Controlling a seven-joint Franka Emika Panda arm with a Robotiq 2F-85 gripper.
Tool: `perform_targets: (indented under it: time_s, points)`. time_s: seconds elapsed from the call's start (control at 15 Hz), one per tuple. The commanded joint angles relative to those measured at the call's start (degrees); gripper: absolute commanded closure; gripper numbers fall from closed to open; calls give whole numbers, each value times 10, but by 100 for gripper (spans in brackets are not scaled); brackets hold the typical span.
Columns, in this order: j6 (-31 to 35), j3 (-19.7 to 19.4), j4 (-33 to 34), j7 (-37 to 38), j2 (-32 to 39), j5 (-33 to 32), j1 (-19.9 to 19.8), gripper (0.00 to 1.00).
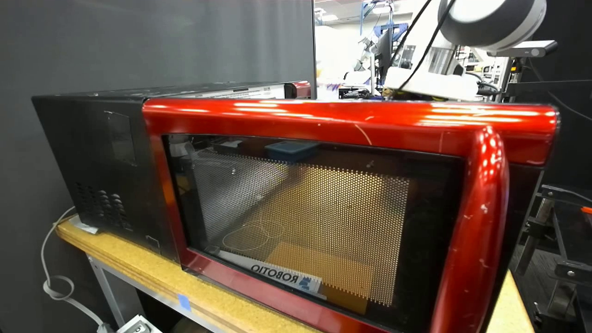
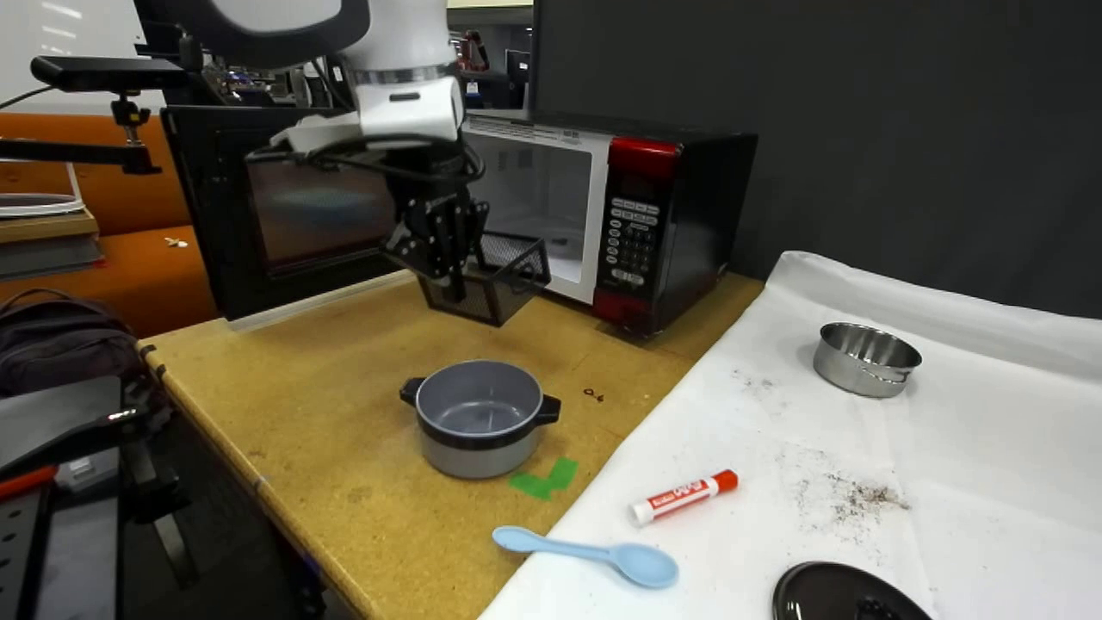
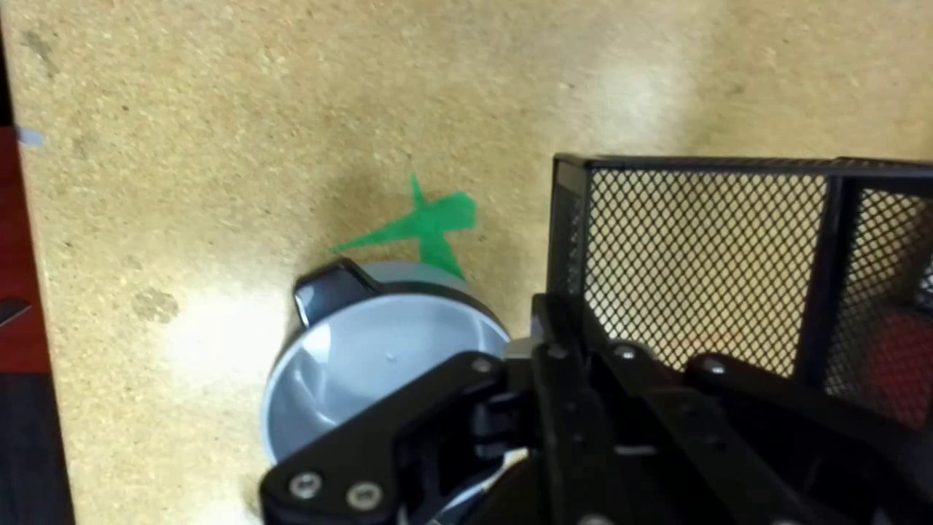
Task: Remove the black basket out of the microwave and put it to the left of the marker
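1. Glossy red, boxy microwave [image 1: 296, 203], nearest in an exterior view, its door swung wide.
2. Black, rectangular wire-mesh basket [image 2: 514, 284], solid-edged, outside the microwave; I grasp one side with my black jointed gripper [image 3: 557, 315].
3. White-and-red cylindrical marker [image 2: 686, 497] on a white sheet [image 2: 758, 422].

Obstacle: gray two-handled pot [image 2: 479, 437], near the black mesh basket [image 2: 519, 284]. Room to pass over bare tabletop [image 2: 301, 370] between pot and opened microwave door [image 2: 314, 215].

Glare streaked the glossy red boxy microwave [image 1: 296, 203] and blotched the flat tan particleboard tabletop [image 3: 240, 168]; the black wire-mesh basket [image 3: 818, 277] was blurred toward the wrist view's right edge.
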Motion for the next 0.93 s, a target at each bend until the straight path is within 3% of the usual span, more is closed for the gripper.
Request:
perform_targets:
  time_s: [0.0,0.27,0.33,0.4,0.53,0.87]
  points:
    - [-48,-55,40,73,-60,-85,5,99]
    - [-90,-81,117,87,-67,-78,-16,99]
    - [-100,20,136,80,-55,-64,-126,99]
    - [-108,35,151,75,-43,-48,-148,99]
    - [-120,107,177,67,-17,-24,-235,99]
    - [-138,189,244,69,86,-3,-340,99]
